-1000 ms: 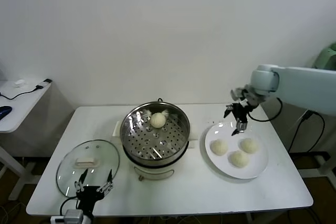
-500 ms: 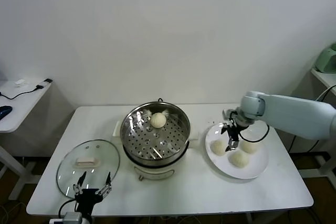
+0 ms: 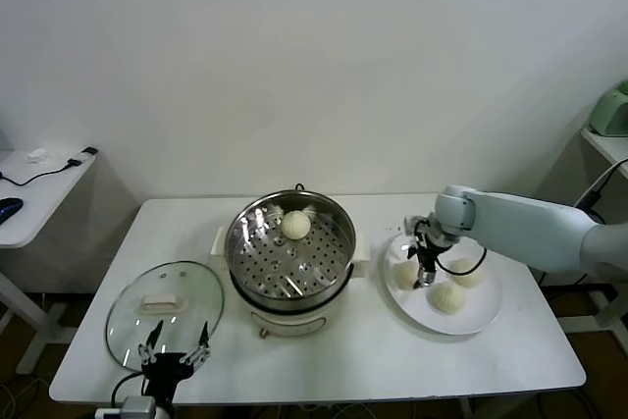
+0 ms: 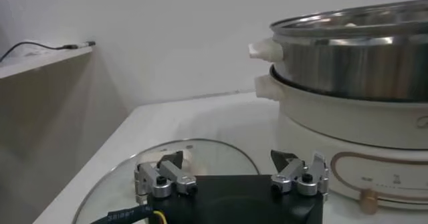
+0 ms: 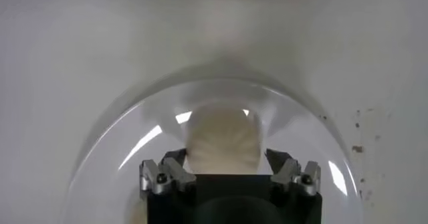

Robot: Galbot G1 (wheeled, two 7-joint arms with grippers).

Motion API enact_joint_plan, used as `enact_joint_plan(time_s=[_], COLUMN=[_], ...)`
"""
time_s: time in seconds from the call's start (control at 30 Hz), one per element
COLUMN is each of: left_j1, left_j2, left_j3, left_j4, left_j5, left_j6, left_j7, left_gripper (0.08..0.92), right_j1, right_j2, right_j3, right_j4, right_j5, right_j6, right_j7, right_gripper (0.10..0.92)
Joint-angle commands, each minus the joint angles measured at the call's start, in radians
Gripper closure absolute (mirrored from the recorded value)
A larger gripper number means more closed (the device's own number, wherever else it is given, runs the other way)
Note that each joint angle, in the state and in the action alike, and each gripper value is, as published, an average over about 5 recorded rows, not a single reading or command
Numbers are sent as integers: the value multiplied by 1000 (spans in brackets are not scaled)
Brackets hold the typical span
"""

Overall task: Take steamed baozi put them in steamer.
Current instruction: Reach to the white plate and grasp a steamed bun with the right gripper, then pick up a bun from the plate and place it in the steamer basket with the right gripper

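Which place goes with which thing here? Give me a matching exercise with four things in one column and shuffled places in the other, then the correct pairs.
Things:
1. glass lid
2. right gripper
3. left gripper
4. lone baozi

Places:
A. on the steamer's perforated floor, toward the back
B. flat on the table, left of the steamer
C. down at the white plate, at the left-hand bun
D. at the table's front edge, by the lid

Pairs: 1-B, 2-C, 3-D, 4-A
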Motion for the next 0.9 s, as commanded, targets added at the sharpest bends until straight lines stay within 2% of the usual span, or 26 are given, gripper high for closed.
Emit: enact_joint_plan(time_s=[0.03, 0.17, 0.33, 0.57, 0.73, 0.9], left_j1=[2, 9, 12, 11, 9, 6], left_j2=[1, 0, -1, 3, 5, 4], left_j3=[1, 1, 3, 6, 10, 16], left_j4=[-5, -11, -20, -36, -49, -61], left_j5=[4, 7, 9, 6, 5, 6], left_j6=[0, 0, 3, 7, 9, 11], left_j7=[-1, -2, -3, -3, -2, -2], left_gripper=[177, 177, 177, 177, 177, 177], right_j1=[4, 99, 366, 728, 841, 806], right_j2=[13, -11, -27, 54, 170, 320], right_j3=[12, -33, -187, -337, -290, -174], right_j4=[0, 52, 106, 154, 275, 371], right_j5=[-3, 22, 102, 327, 545, 696], right_j6=[-1, 19, 59, 70, -7, -113], right_j7=[-12, -49, -116, -180, -109, 16], right_gripper=[324, 345, 345, 347, 345, 341])
